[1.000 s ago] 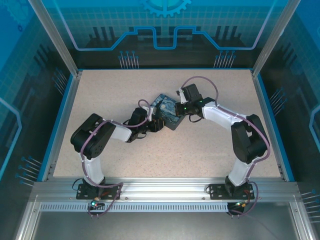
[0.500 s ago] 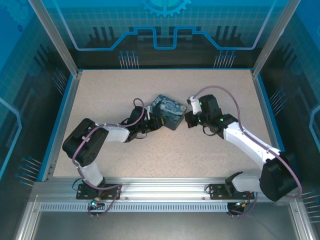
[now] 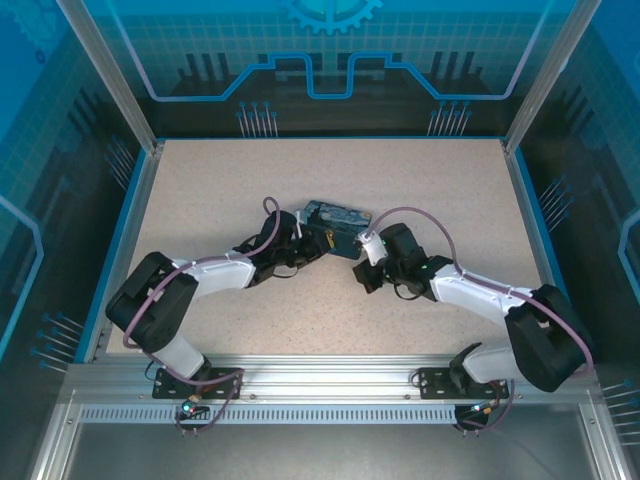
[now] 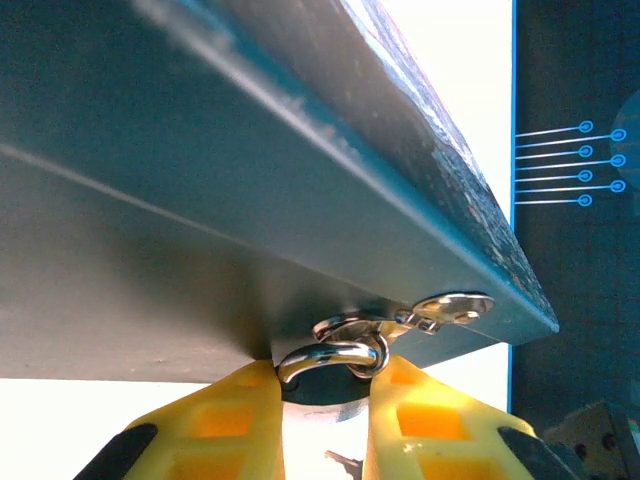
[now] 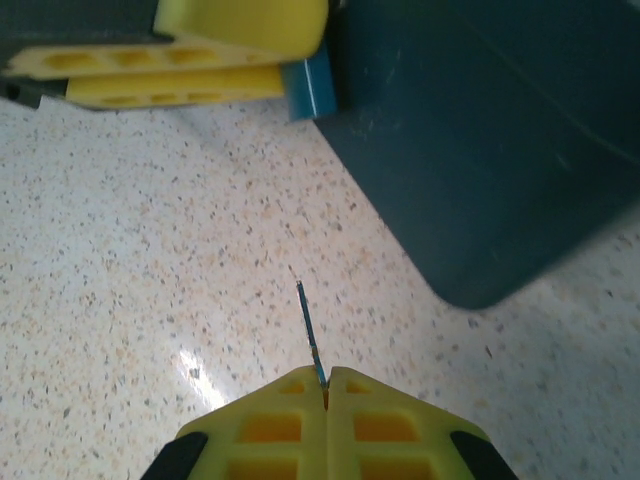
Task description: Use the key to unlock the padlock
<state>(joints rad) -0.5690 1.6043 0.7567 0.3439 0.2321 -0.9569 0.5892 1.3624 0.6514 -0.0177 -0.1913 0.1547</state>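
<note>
The padlock (image 4: 330, 356) hangs by its silvery shackle from the hasp (image 4: 445, 308) of a dark blue tin (image 4: 200, 180). My left gripper (image 4: 325, 388) is shut on the padlock's body, one yellow finger on each side. In the right wrist view the teal padlock (image 5: 310, 88) sticks out beside those fingers (image 5: 170, 70). My right gripper (image 5: 325, 378) is shut on the key (image 5: 308, 325), a thin blade seen edge-on and pointing towards the padlock, a short way above the table. From above, the left gripper (image 3: 310, 246) and the right gripper (image 3: 363, 270) face each other in front of the tin (image 3: 336, 222).
The painted tin (image 5: 500, 150) is tipped up on the speckled table (image 3: 200, 190), right beside the right gripper's path. Blue walls (image 3: 130, 230) ring the table, with open surface behind and to both sides of the tin.
My right arm has swung off the tin and moved round in front of it, key forward. The tin has tipped up on edge. My left gripper has closed a little more on the padlock.
</note>
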